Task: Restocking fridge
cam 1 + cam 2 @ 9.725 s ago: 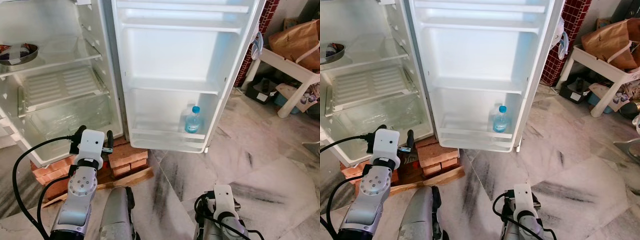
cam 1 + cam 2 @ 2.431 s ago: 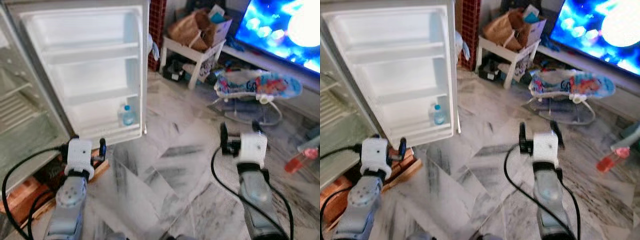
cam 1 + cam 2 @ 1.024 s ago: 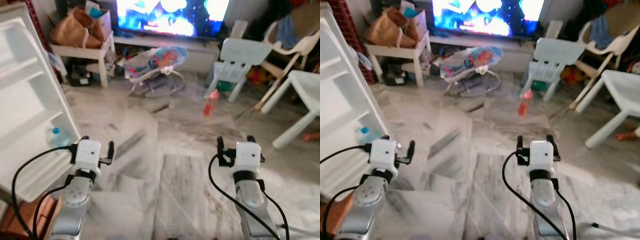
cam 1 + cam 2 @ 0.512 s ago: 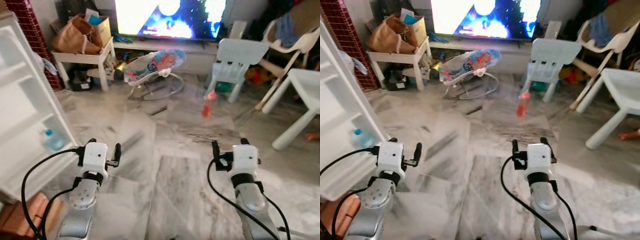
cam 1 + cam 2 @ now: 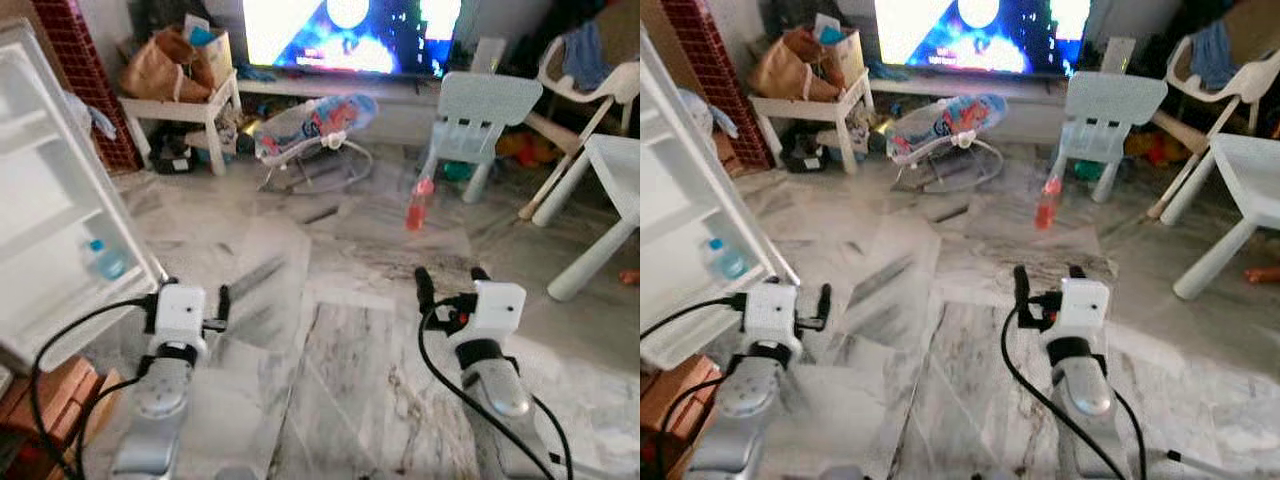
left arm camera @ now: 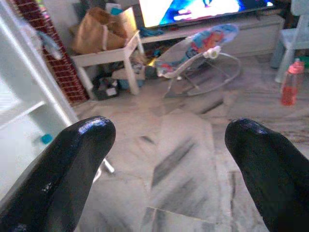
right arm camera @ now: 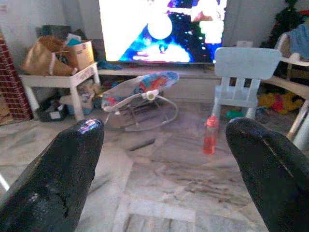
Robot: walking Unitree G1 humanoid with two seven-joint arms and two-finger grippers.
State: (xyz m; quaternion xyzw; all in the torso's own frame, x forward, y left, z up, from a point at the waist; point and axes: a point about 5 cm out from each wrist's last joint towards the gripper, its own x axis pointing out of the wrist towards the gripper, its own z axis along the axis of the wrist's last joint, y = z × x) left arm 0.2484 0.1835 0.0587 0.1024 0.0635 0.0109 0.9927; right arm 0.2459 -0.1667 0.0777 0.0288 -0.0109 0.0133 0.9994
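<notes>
Head views first: a red bottle (image 5: 418,204) is seen standing upright on the marble floor (image 5: 340,400), just in front of a pale blue kid's chair (image 5: 484,115) and well ahead of both arms. The left gripper (image 5: 192,293) and right gripper (image 5: 448,283) are held out low over the floor, nothing carried in either. The fridge door (image 5: 55,240) is swung open at the robot's left, and its lowest door shelf has one blue-capped water bottle (image 5: 103,260) in it (the shelves above look bare, as far as can be made out).

Left wrist view: the fingers (image 6: 72,164) are spread wide with nothing between them. The floor, a baby bouncer (image 6: 203,43), a white counter (image 6: 108,55) with a brown paper bag (image 6: 99,31) on it (contents can't be told) and the red bottle off to one side are seen past them.

Right wrist view: same story, the fingers (image 7: 63,169) wide apart and empty, and the red bottle (image 7: 209,135) is framed between them, though far off.

Judgement: the step in hand looks like the walk over to fetch that bottle. It'd be done best if the bottle is kept centred between the right gripper's fingers during the approach, and the grasp is taken around the body rather than the cap, since a tall upright bottle is easily knocked over by a clipped finger. The chair legs should be given some room too.
</notes>
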